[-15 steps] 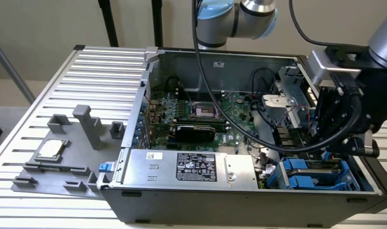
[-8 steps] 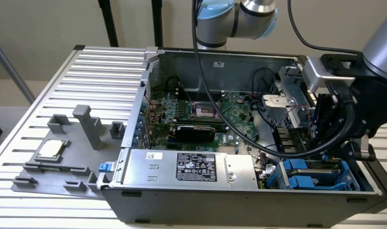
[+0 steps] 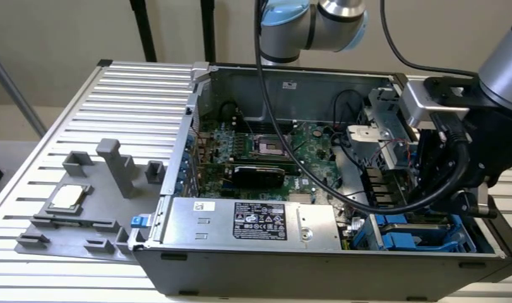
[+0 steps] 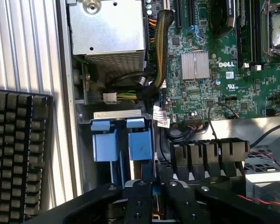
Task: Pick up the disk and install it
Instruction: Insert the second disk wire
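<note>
Blue plastic rails mark the disk (image 4: 122, 144), which sits down in the drive bay at the front corner of the open computer case (image 3: 175, 189), at the exterior view's lower right, where blue shows again (image 3: 411, 238) beside the power supply (image 3: 247, 221) with its black label. From the wrist view two blue tabs stand side by side under a strip of silver metal, and the disk's long axis seems to run away from the gripper (image 4: 154, 198), down into the bay, though how far it is seated is a judgement I cannot settle. The gripper's black linkages hang directly over the near end of the blue rails, so the disk lies straight ahead of and below the tool; its fingertips are cut off at the picture's edge, but they are nearly closed, most likely pinching something, though whether it is the disk I cannot tell. The disk's label is hidden. Just beside the bay lie a row of black connectors (image 4: 209, 151) and the green Dell motherboard (image 4: 214, 70). Outside the case, on the slatted table (image 3: 129, 88), a grey fixture tray (image 3: 79, 214) holds a small square chip (image 3: 66, 197).
</note>
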### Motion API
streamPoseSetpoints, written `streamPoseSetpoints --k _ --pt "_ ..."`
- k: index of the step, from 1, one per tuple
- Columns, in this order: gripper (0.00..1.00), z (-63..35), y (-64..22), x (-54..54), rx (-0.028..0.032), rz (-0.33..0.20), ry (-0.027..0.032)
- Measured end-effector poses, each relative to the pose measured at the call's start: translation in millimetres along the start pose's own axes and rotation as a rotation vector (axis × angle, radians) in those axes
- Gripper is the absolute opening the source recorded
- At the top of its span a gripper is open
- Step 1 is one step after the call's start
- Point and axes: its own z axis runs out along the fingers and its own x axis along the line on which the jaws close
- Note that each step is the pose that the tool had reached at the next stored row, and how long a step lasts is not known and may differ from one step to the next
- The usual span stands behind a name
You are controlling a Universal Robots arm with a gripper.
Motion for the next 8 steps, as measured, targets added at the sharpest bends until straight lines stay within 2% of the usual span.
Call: streamPoseSetpoints --k 5,8 --pt "0.16 0.8 -0.8 1.4 0.0015 0.000 0.0018" --pt "0.16 2.2 -1.1 1.5 0.0073 0.000 0.0017"
